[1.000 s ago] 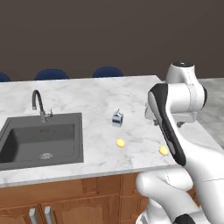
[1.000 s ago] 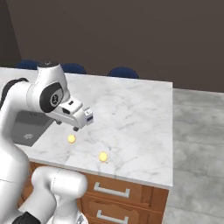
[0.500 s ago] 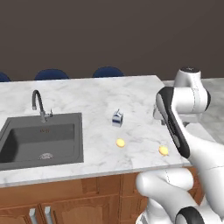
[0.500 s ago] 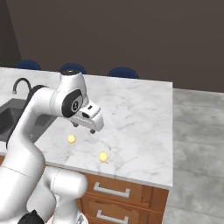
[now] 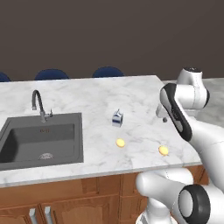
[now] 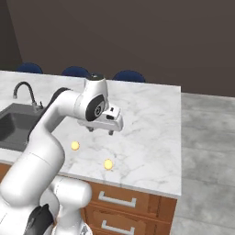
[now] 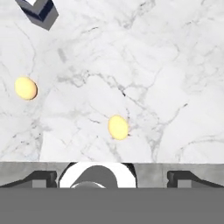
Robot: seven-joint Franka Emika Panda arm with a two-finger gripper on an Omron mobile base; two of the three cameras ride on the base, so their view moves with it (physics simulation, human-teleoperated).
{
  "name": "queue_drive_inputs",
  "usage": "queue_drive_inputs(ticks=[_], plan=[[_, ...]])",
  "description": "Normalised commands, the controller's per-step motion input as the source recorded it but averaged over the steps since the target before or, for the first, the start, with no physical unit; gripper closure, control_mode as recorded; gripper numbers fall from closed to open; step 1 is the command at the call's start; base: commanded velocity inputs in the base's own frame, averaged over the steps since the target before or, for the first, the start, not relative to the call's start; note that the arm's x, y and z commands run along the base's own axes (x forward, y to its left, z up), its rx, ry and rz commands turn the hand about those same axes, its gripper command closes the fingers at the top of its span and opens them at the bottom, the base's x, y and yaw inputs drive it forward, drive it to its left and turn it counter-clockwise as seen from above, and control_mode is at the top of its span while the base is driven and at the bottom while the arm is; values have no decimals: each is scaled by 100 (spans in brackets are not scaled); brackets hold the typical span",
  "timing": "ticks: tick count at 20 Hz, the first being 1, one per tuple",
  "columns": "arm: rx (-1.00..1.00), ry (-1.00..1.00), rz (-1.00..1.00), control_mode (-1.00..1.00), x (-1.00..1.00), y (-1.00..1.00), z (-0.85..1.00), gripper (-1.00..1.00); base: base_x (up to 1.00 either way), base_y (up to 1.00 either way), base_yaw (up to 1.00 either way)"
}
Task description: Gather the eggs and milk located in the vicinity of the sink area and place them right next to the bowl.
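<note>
Two pale-yellow eggs lie on the marble counter: one [image 5: 120,142] right of the sink [image 5: 39,140], the other [image 5: 163,150] near the front edge. In the hand view they are egg [image 7: 25,88] and egg [image 7: 118,127]. The milk carton [image 5: 117,118], white with a blue label, stands behind them, seen as milk [image 7: 38,11] at the top left. My gripper [image 6: 101,130] hovers above the counter over the eggs [image 6: 108,164], open, its fingertips [image 7: 41,177] wide apart with nothing between. The bowl is out of view.
A dark curved faucet [image 5: 37,103] stands behind the sink basin. Blue chair backs [image 5: 107,71] line the counter's far side. The counter ends at its right edge [image 6: 180,137], with grey floor beyond. Wooden drawers [image 6: 114,206] sit under the front edge.
The arm has swung to the right, carrying the gripper a little rightward over the counter above the eggs. The jaws stayed open. Eggs and milk have not moved.
</note>
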Motion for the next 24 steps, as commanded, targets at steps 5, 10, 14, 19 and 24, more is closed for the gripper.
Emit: queue_drive_inputs(ticks=[5, 10, 14, 19, 24], plan=[[0, 18, 1, -100, 0, 0, -48, -100, 0, 0, 0], [0, 12, 1, -100, 0, 0, -80, -100, 0, 0, 0], [0, 0, 4, -100, 0, 0, -66, -100, 0, 0, 0], [0, -1, 5, -100, 0, 0, -57, -100, 0, 0, 0], [0, -4, 6, -100, 10, 0, -38, -100, 0, 0, 0]])
